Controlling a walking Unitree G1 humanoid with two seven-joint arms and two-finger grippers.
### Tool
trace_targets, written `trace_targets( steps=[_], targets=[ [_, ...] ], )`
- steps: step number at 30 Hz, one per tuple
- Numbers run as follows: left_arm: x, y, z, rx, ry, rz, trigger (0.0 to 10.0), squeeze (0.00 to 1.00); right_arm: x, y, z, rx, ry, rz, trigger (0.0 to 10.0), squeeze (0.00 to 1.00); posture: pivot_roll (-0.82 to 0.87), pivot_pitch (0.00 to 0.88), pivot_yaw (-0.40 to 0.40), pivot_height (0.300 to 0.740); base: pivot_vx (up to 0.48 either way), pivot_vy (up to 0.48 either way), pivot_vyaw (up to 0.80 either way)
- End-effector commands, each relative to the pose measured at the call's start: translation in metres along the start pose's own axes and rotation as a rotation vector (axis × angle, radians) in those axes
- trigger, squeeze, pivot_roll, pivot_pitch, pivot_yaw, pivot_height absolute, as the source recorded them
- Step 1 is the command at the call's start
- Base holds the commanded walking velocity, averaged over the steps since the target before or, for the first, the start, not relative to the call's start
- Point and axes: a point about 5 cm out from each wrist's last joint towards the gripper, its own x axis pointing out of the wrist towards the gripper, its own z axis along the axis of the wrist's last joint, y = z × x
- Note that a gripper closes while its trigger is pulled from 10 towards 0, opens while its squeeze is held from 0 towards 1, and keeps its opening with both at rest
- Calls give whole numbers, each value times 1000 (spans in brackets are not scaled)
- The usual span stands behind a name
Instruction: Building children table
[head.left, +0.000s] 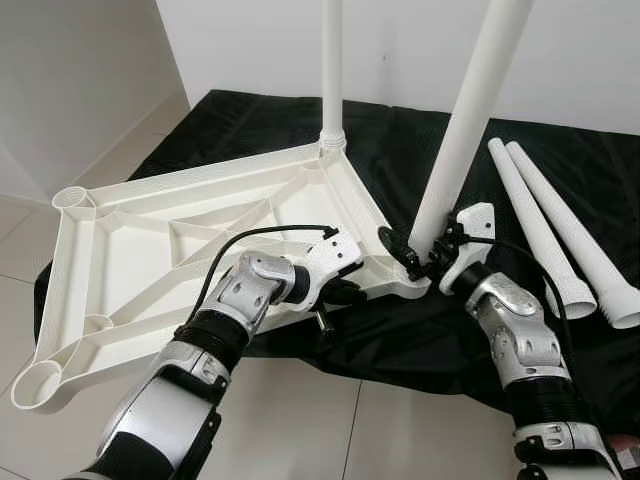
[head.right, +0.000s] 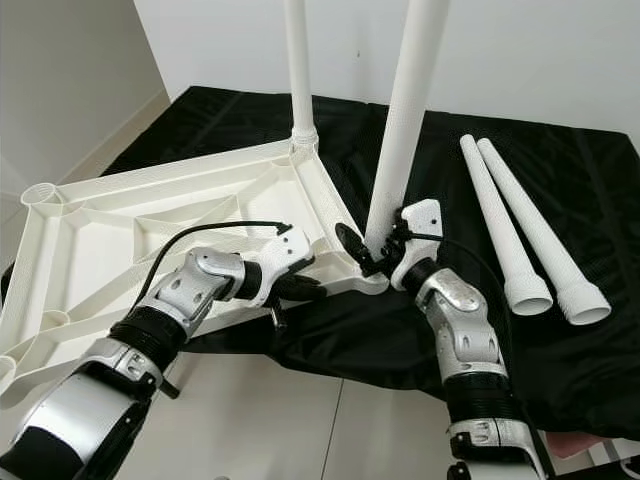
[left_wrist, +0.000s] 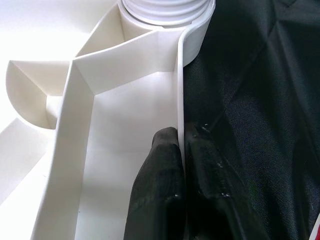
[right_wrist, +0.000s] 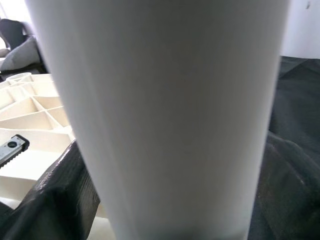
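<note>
- Left wrist view shows you the left gripper (left_wrist: 182, 170) pinching the tabletop (left_wrist: 125, 110) rim
- Your right gripper (head.left: 425, 255) clamps the tilted leg (head.left: 462, 130) at the corner socket

We see open black cloth (head.left: 470, 330) between the upright leg (head.left: 470, 120) and two loose legs (head.left: 560, 225); the tabletop (head.left: 150, 250) blocks our left.

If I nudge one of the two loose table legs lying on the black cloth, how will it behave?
The loose legs are smooth round tapered tubes, so one would probably roll, curving toward its narrow end. The flared threaded end may slow it. The wrinkled black cloth likely damps rolling somewhat. They look like hollow plastic, probably light and stiff.
</note>
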Motion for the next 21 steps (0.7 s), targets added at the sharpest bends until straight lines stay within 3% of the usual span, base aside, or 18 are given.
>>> trace_targets(
  steps=[1, 21],
  targets=[
    [3, -4, -18, -43, 64, 14, 10000, 0, 0, -3, 1, 4, -11, 21, 10000, 0, -160, 93, 79, 740, 0, 0, 0],
    [2, -5, -18, -42, 66, 11, 10000, 0, 1, -9, 3, -2, -30, 68, 10000, 0, -160, 97, 89, 740, 0, 0, 0]
  ],
)
